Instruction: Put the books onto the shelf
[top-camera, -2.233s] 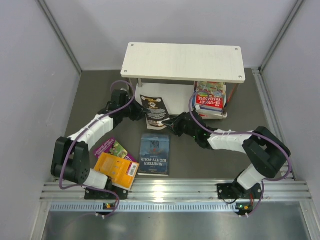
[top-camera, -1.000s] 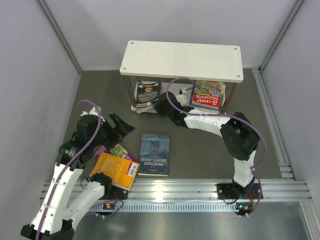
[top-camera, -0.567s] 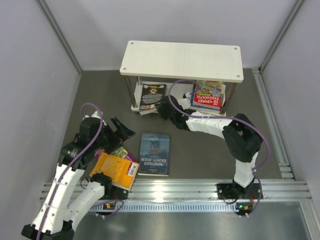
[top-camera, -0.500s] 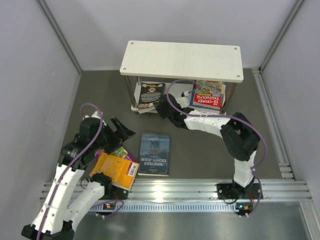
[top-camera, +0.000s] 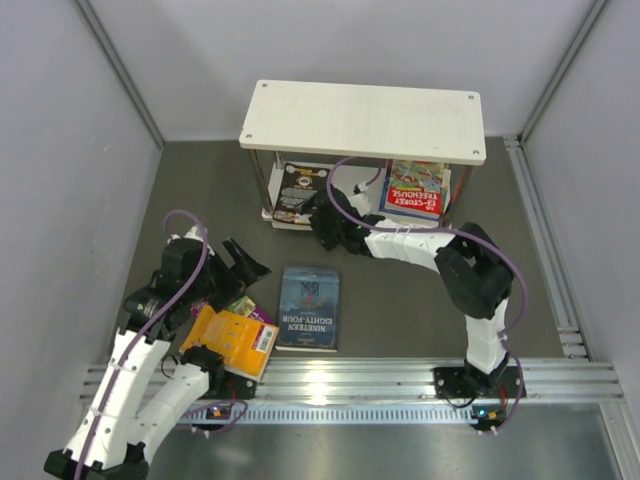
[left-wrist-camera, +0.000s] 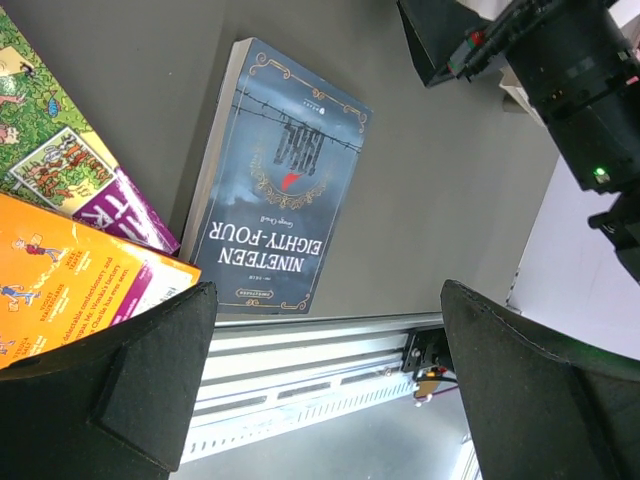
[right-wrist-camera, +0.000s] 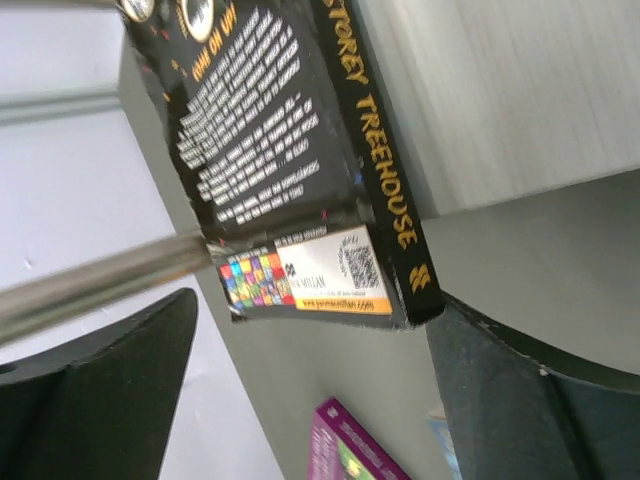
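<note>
The shelf (top-camera: 365, 120) stands at the far side of the grey surface (top-camera: 400, 320), its 2 pale boards one above the other. On the lower board, at the left end, a black book (top-camera: 298, 190) lies flat with its back cover up. In the right wrist view its near end (right-wrist-camera: 300, 260) juts past the board's front edge, beside a metal leg (right-wrist-camera: 100, 280). The right jaws sit just in front of that end, spread wide. One finger (right-wrist-camera: 90, 400) is clear of the book, while the other (right-wrist-camera: 540, 400) is close to its spine corner, and neither clamps it. At the right end of the same board lies a stack of books (top-camera: 415, 190) with a cartoon cover on top. 3 more books are on the surface near the arm bases: a dark blue book (top-camera: 308, 308) titled Nineteen Eighty-Four, an orange book (top-camera: 235, 340) to its left, and a purple-green book (top-camera: 238, 300) partly under the orange one. The left jaws hang above these, also wide apart with nothing between the fingers (left-wrist-camera: 100, 400).
</note>
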